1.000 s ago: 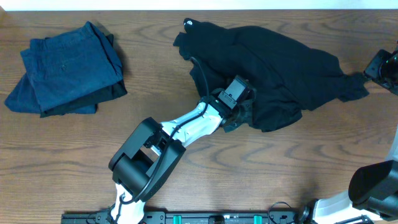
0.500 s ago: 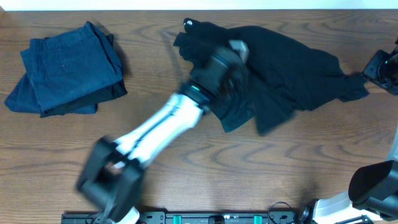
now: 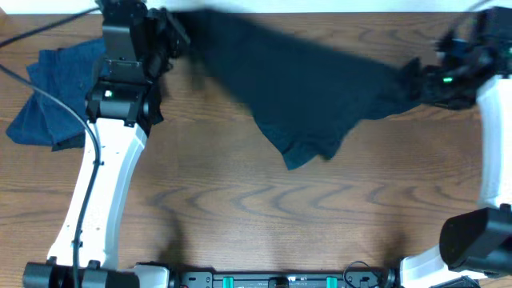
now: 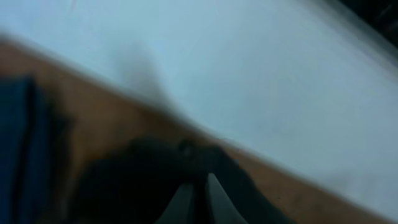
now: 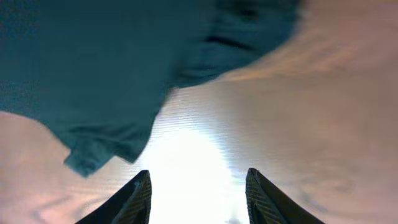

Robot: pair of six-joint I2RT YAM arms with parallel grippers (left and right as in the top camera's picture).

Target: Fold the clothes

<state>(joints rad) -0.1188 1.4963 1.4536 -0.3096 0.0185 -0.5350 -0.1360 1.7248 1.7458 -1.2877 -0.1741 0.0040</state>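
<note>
Table [image 3: 240,216]: wood, two lots of clothes on it.

Black garment [image 3: 296,80]: the big item, spread across the far half with its long axis running left-right. A loose flap drops toward the near edge around the middle. Overhead is blurred, so I can't tell if it's flat or partly lifted.

Blue pile [image 3: 48,112]: far left, roughly folded, partly under the left arm [image 3: 104,184]. It's near the black garment's left end; contact unclear.

Left gripper [image 3: 164,34]: far-left corner, jaws together, clamped on the black garment's left end. Wrist view is smeared but shows dark cloth at the fingertips.

Right gripper [image 5: 200,193]: fingers apart, bare table between them, nothing held. Wrist view has the cloth ahead of the tips. Overhead puts the garment's right end just beside it, on its left.

Key relation: the garment spans arm to arm, one end pinned and the other free. The right arm [image 3: 496,144] is nearer the free end. My read is that the next move needs it to close on that end, coming in along the long axis.
</note>
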